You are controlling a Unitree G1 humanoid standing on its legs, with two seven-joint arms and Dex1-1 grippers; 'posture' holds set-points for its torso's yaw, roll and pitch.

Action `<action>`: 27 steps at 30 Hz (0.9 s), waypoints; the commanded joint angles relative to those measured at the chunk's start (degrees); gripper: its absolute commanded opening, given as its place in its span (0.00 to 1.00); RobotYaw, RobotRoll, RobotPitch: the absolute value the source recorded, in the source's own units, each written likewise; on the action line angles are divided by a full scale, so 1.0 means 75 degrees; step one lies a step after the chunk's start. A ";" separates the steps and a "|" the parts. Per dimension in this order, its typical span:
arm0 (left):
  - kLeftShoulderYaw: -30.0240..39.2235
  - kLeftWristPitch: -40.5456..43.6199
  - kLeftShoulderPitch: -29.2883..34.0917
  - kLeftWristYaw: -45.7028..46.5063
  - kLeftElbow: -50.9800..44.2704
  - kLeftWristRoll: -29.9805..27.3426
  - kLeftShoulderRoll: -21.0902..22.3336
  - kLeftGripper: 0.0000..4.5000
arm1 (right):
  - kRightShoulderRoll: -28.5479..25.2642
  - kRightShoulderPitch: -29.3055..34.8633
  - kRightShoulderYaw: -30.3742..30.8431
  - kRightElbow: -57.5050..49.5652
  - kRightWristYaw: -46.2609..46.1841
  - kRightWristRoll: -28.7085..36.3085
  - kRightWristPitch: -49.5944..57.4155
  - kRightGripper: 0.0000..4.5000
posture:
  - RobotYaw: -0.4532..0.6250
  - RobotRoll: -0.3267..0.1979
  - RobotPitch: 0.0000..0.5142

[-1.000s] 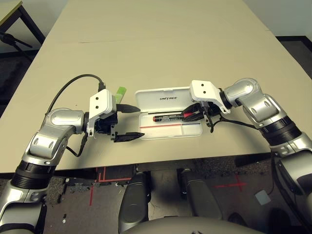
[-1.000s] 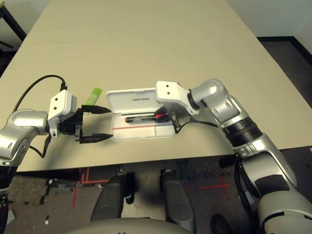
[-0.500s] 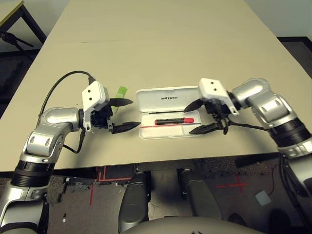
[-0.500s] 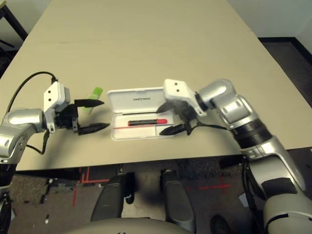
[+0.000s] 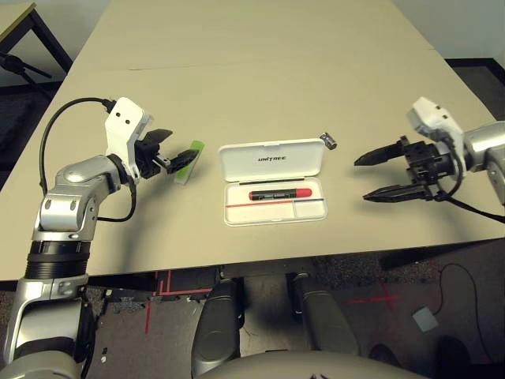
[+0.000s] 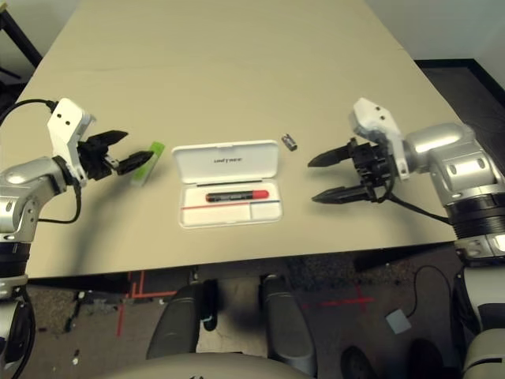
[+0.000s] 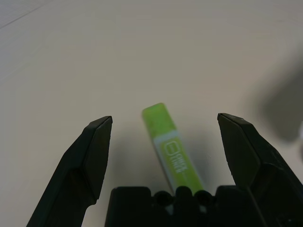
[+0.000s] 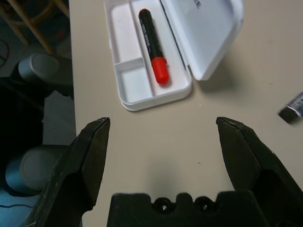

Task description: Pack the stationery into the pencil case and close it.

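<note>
The white pencil case (image 5: 237, 164) lies open in the middle near the table's front, its lid folded back. The black marker (image 5: 280, 193) with the red cap lies in its tray. The light-green stick (image 5: 187, 163) rests on the table left of the case, and my left gripper (image 5: 180, 147) stands open right at it; in the left wrist view the light-green stick (image 7: 173, 151) lies between the fingers (image 7: 97, 146), untouched. A tiny dark metal piece (image 5: 329, 141) sits just off the lid's far right corner. My right gripper (image 5: 361, 179) hangs open and empty, right of the case.
The beige table (image 5: 260, 71) stretches bare behind the case. Its front edge runs close below the case. A black cable (image 5: 59, 126) loops off my left wrist. The floor and a dark table leg (image 5: 16, 59) show at the far left.
My right gripper let go of the black marker in the tray, opened and drew back to the right. My left gripper moved left and away to the green stick.
</note>
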 commanded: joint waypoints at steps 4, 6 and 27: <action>-0.0487 0.0126 -0.0145 0.0448 0.0759 0.0653 -0.0344 1.00 | -0.0311 0.0163 -0.0210 -0.0192 0.0055 0.0260 0.0072 0.99 | 0.37 0.62 0.33; -0.0510 0.0173 -0.0255 0.0663 0.1006 0.0795 -0.0470 1.00 | -0.0352 0.0263 -0.0298 -0.0293 0.0055 0.0314 0.0092 0.99 | 0.36 0.62 0.33; -0.0983 0.0470 -0.0476 0.0415 0.1738 0.1203 -0.0551 0.25 | -0.0474 0.0578 -0.0697 -0.0710 0.0055 0.0471 0.0463 1.00 | 0.35 0.62 0.34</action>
